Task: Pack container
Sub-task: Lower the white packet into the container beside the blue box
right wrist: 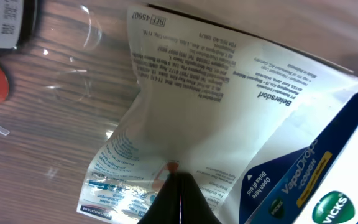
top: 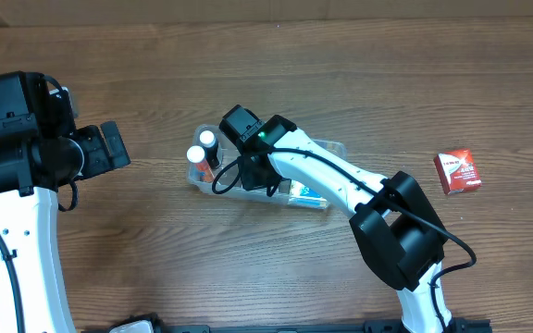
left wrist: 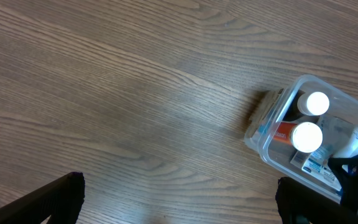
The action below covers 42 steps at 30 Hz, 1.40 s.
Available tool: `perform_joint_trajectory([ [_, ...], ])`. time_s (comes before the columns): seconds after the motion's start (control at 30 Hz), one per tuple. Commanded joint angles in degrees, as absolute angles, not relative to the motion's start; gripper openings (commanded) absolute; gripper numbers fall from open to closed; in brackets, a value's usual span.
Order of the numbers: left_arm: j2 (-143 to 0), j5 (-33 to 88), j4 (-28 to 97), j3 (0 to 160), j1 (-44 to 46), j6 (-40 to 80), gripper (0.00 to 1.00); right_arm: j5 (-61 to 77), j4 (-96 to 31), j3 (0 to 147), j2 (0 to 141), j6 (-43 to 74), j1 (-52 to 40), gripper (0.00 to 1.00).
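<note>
Hansaplast packet [right wrist: 185, 106] is pinched in my right gripper's [right wrist: 179, 190] closed tips, inside the container [top: 195, 178] at overhead centre, beside a Vicks pack [right wrist: 309, 180] and two bottles [top: 202, 146]. My left gripper [left wrist: 179, 199] gapes empty. The red box [top: 457, 171] at far right is not yet packed.

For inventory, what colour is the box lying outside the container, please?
The box is red, clearest overhead.

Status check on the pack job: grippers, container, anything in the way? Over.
Left gripper open, off to the side. Right gripper shut on white packet inside container. Red box outside, unpacked. No obstruction seen.
</note>
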<state>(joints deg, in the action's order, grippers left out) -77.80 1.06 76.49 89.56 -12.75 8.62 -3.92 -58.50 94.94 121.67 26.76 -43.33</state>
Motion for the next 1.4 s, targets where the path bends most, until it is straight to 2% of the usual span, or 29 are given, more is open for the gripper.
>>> perform_joint_trajectory([
  [0.0, -77.89, 1.15, 76.47, 89.6, -12.73, 8.82, 1.0, -6.92, -58.06, 96.79, 119.26, 24.97, -43.48, 0.04],
  [0.17, -77.89, 1.13, 76.44, 89.6, -12.73, 8.82, 1.0, -8.03, -56.45, 96.95, 119.02, 20.64, -43.64, 0.04],
  [0.77, -77.89, 1.13, 76.47, 89.6, -12.73, 8.82, 1.0, -7.29, -52.6, 98.67, 114.78, 17.34, -43.77, 0.04],
  [1.37, -77.89, 1.1, 76.49, 89.6, -12.73, 8.82, 1.0, -3.95, -52.69, 98.32, 124.6, 17.78, -43.77, 0.04],
])
